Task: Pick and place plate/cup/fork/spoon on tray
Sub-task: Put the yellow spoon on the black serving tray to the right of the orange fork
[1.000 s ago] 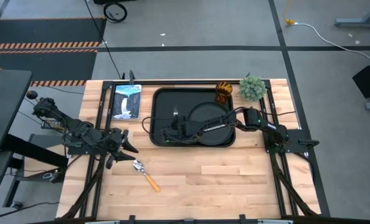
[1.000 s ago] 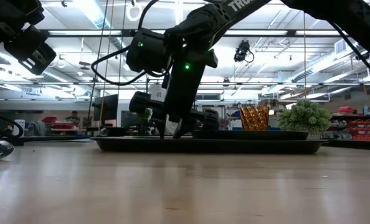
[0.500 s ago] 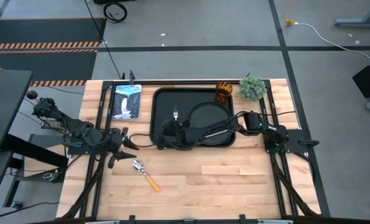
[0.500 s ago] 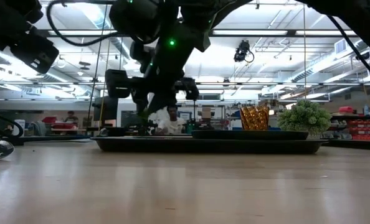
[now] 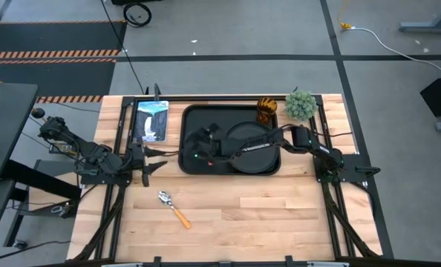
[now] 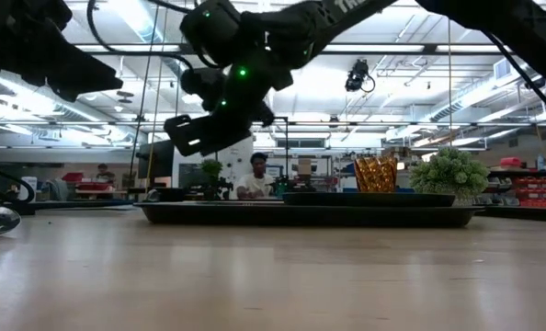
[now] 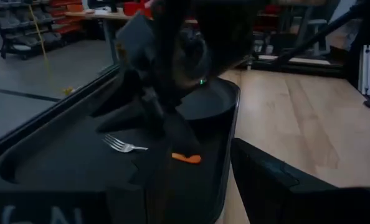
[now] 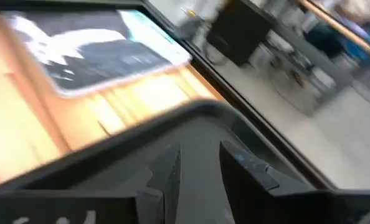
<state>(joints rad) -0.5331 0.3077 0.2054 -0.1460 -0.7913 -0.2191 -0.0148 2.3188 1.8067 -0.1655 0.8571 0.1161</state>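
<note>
The right gripper [image 5: 198, 141] hangs released over the tray [image 5: 194, 167], holding nothing; the fork [image 7: 124, 145] lies on the tray floor beside the plate [image 5: 254, 137]. The left gripper [image 5: 148, 159], fingers parted and empty, waits near the tray's left edge. Fork looks placed. Next likely the spoon [image 5: 171, 207], lying on the table well apart from the tray; the cup [image 5: 266, 108] stands on the tray.

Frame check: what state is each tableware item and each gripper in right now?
Large black rectangular tray: flat on table, holding plate, cup and fork.
Round black plate: lying in tray.
Orange-handled fork: lying in tray, ungripped.
Amber glass cup: upright in tray.
Orange-handled spoon: lying on table.
Right gripper: open, empty, above tray.
Left gripper: open, empty, beside tray.
</note>
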